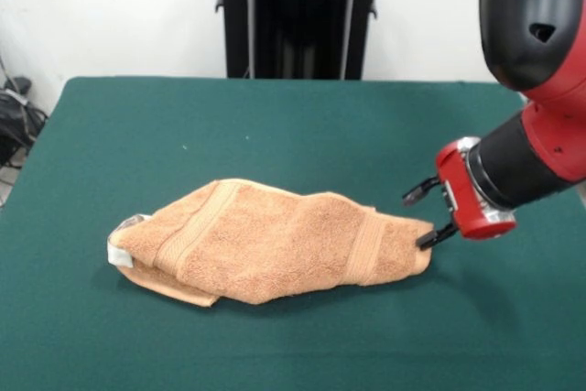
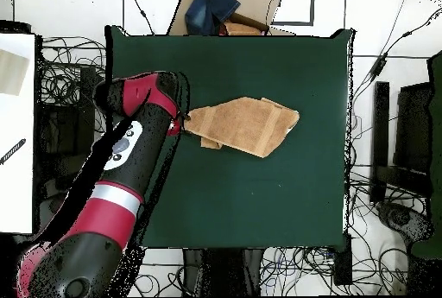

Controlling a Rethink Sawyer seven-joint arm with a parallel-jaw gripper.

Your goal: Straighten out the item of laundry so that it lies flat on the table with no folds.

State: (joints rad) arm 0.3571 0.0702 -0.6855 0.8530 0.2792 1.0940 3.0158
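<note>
The item of laundry (image 1: 275,243) (image 2: 244,125) is an orange-tan towel, folded over itself into a long lump on the green table (image 1: 275,125) (image 2: 250,199). Two woven bands cross it, and a white tag (image 1: 119,256) sticks out at its left end in the front view. My gripper (image 1: 426,217) (image 2: 179,125) points down at a slant at the towel's right end in the front view. Its fingers stand apart, the lower fingertip (image 1: 428,241) touching the towel's corner and the upper one clear above it. Nothing is gripped between them.
My red and black arm (image 1: 531,89) (image 2: 129,165) crosses the table's right side in the front view. Beyond the table's edges lie cables (image 2: 380,217), a black bag (image 1: 14,125), and a cardboard box with blue cloth (image 2: 220,9).
</note>
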